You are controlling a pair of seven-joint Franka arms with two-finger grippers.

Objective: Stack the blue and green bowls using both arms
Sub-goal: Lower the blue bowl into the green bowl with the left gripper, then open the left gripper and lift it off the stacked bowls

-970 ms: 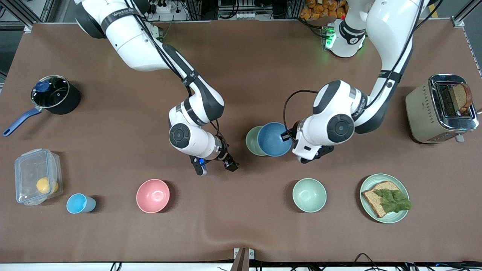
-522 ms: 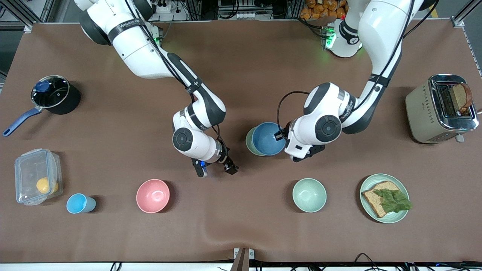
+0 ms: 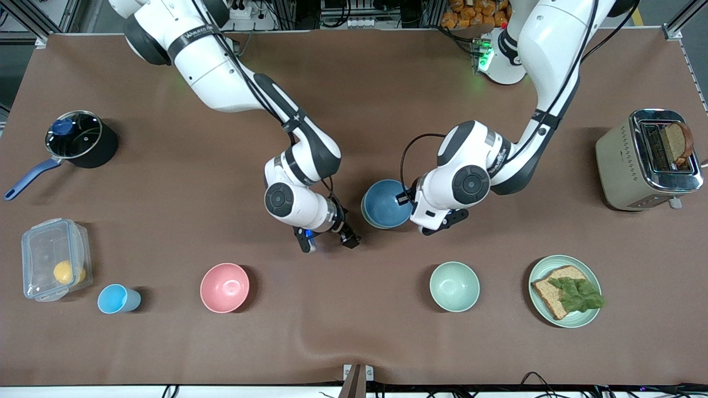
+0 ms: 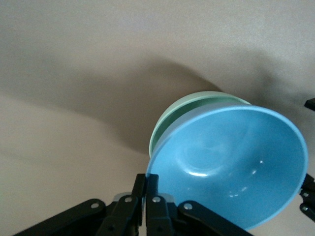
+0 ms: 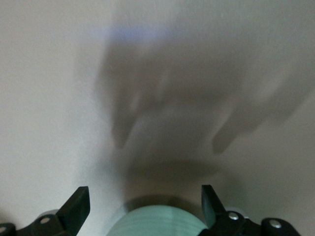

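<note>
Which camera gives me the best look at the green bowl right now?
The left wrist view: the green bowl shows its rim and side under the blue bowl, which the left gripper holds. The front view shows only a thin green crescent. The right wrist view catches just a blurred edge.

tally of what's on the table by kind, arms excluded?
Bowls: 4: blue bowl, green bowl under it, pink bowl, mint bowl
Cups: 1: light-blue cup
Plates: 1: sandwich plate
Pots: 1: lidded pot
Containers: 1: plastic box
Toasters: 1: toaster
Total: 9
</note>
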